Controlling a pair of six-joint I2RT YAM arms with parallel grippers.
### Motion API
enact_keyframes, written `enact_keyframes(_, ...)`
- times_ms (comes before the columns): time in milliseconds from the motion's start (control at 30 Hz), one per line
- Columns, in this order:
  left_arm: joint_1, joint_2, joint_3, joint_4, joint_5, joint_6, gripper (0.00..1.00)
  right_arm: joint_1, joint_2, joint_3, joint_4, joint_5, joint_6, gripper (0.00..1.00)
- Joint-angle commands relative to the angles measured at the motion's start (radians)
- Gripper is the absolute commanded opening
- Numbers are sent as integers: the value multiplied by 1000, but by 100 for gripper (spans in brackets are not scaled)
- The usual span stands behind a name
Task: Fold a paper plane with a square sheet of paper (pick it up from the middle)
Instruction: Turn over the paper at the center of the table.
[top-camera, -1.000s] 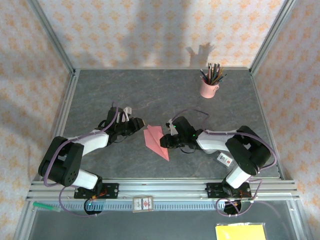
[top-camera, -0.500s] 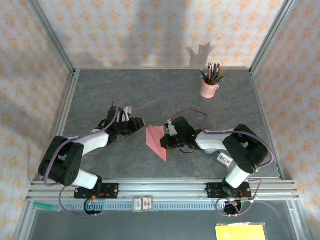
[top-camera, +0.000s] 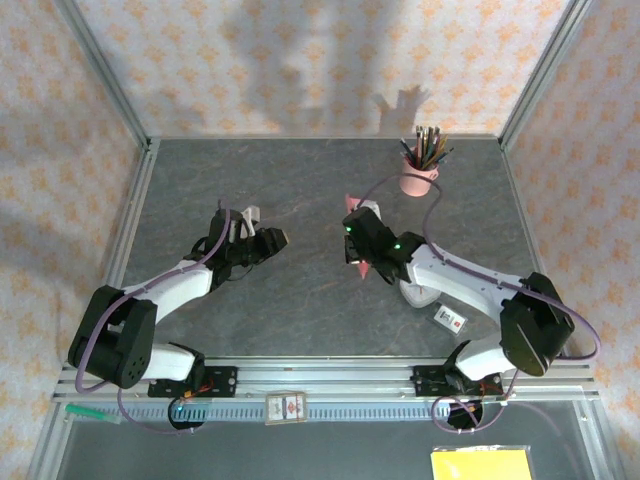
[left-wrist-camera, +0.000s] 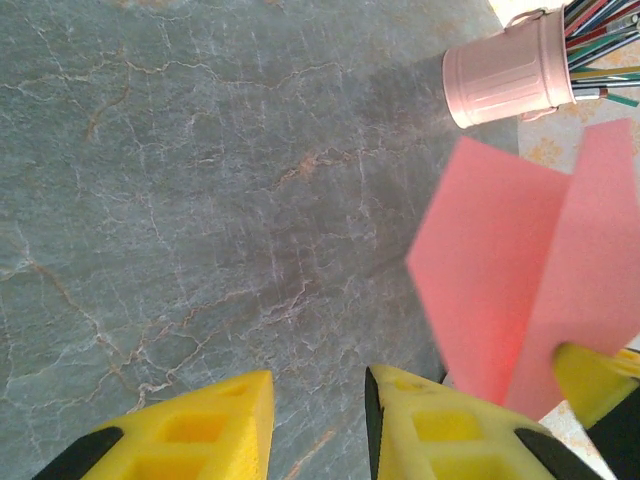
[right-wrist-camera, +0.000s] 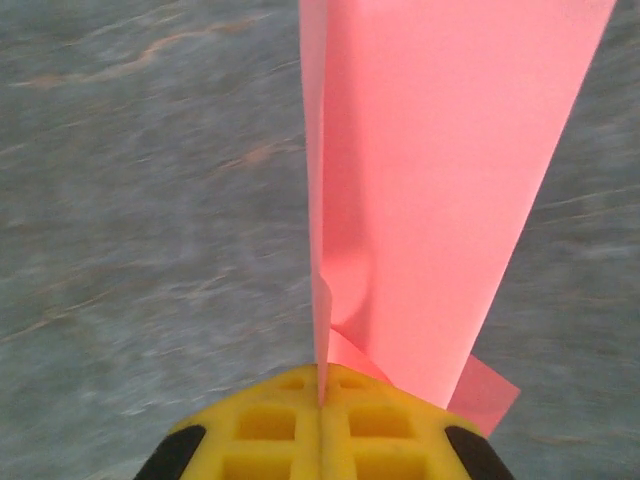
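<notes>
A: From above first. How wide at the left pincer (top-camera: 276, 239)?

B: Parted only narrowly, gripping nothing, low over the bare bench (top-camera: 300, 170), left of centre.

A: And at the right pincer (top-camera: 356, 222)?

B: Closed tight on the paper plane (top-camera: 351, 201), near the middle of the bench.

A: Lie of the plane?

B: Mostly hidden under the wrist. Shows pink on the far side and again on the near-right side, so lies roughly far to near along its length, leaning right toward the near end. Cannot tell nose from tail here.

A: Count?

B: One plane, two pincers, one pink cup (top-camera: 416, 180) of pencils at the far right, well apart from both.

A: On to the left wrist.

B: Two yellow fingers (left-wrist-camera: 210, 430) at the bottom edge with a slim gap and nothing in it. To the right, held up off the bench, the plane (left-wrist-camera: 520, 290) again, pinched low down by a yellow finger of the other pincer. Fans out into two flaps, widening up toward the cup (left-wrist-camera: 505, 72).

A: Touching the left fingers?

B: Just beside the right-hand one; cannot tell about contact.

A: Right wrist, then.

B: Yellow pads (right-wrist-camera: 260, 425) pressed together with no gap, clamping the centre crease of the plane (right-wrist-camera: 430, 180). Runs straight away from the pincer, broader at the far end. Also shows a small pink corner sticking out just right of the pads. Below, only blurred grey bench (right-wrist-camera: 120, 200).
</notes>
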Motion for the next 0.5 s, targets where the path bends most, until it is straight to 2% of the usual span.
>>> enact_keyframes(0,18,-2,36,-39,-27,17,32,75,67,46,-214,346,33,0)
enact_keyframes(167,51,0,34,-68,-48,42,32,190,234,93,-257,428,145,0)
enact_keyframes(367,92,-5,31,-106,-90,85,32,324,418,173,-268,403,257,0)
enact_keyframes(467,108,-5,31,-109,-92,96,32,367,485,207,-249,357,295,6)
